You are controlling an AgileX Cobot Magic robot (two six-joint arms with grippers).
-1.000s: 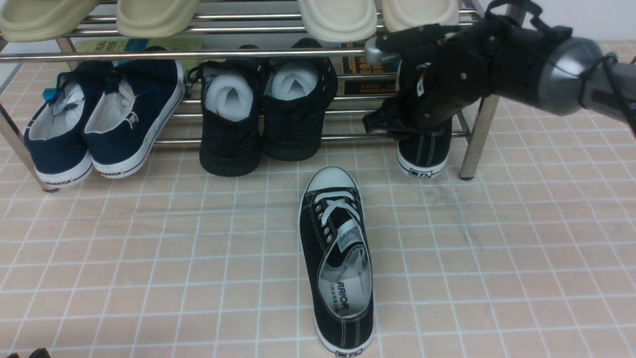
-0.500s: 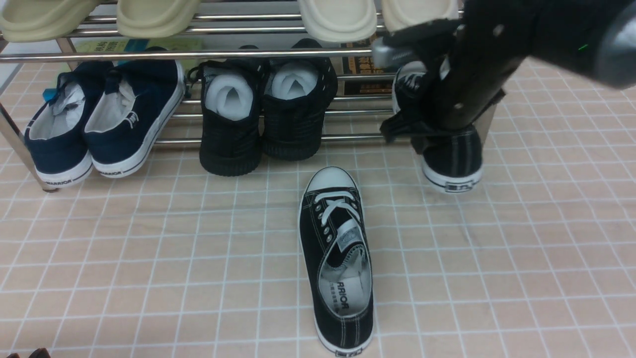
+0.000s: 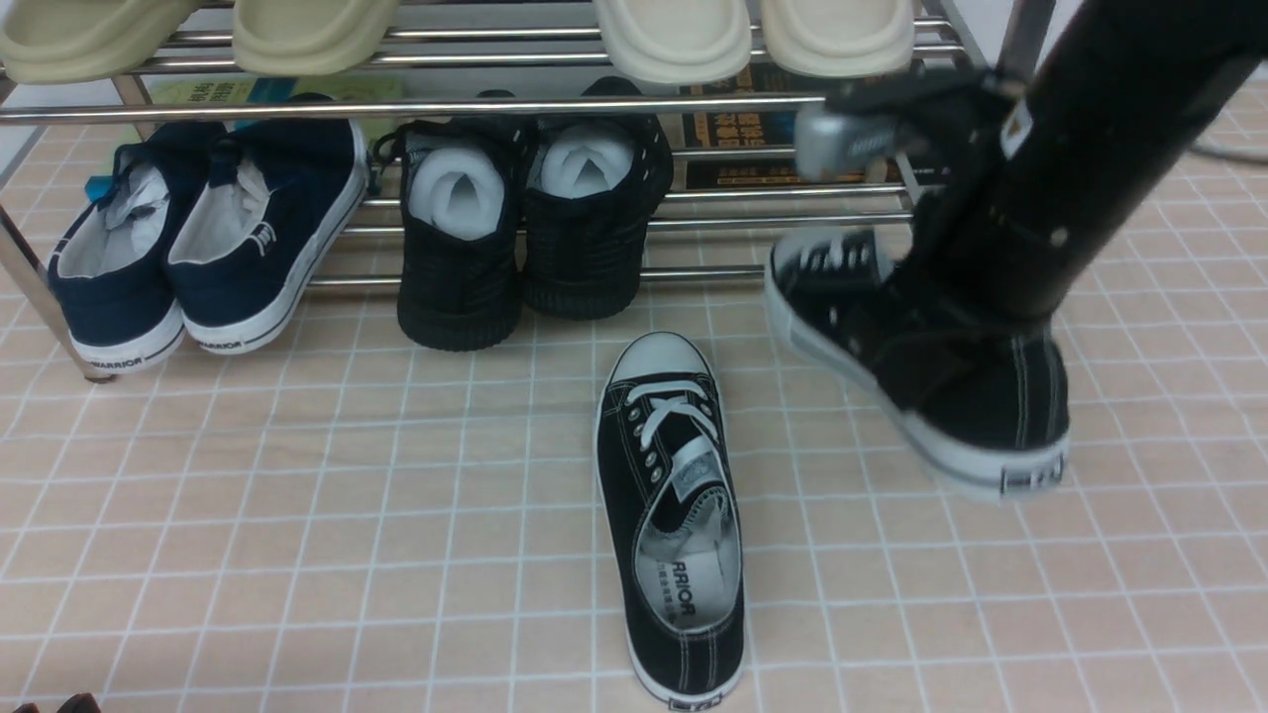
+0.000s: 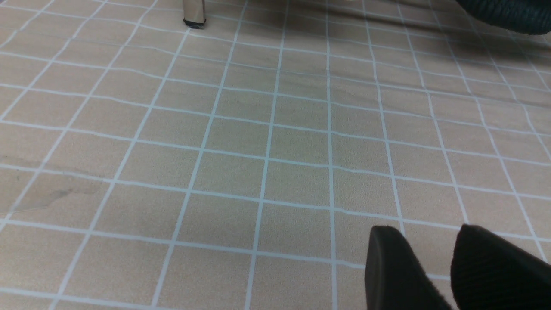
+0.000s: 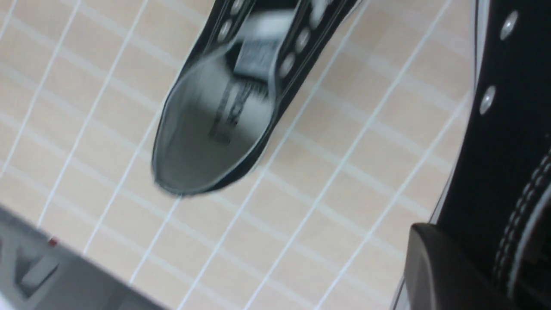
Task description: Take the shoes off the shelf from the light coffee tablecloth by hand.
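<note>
- Filling the shelf (image 3: 396, 107): navy slip-ons (image 3: 198, 238) left, black foam-stuffed shoes (image 3: 535, 238) middle, beige slippers (image 3: 674, 35) above.
- Lone sneaker (image 3: 674, 515): flat on tablecloth (image 3: 297, 495), centre, near.
- Second sneaker (image 3: 951, 386): right, off the shelf, tilted; right gripper (image 3: 941, 287) clenched on its collar.
- Left gripper (image 4: 430, 232): low over cloth, state unclear.

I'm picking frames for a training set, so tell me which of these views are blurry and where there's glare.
Front view: the resting sneaker is crisp, the carried sneaker slightly smeared, with bright glare streaks on the shelf bars. Right wrist view: heavy motion blur, with the resting sneaker and the tablecloth grid smeared. Left wrist view: sharp, with a greenish tint.
</note>
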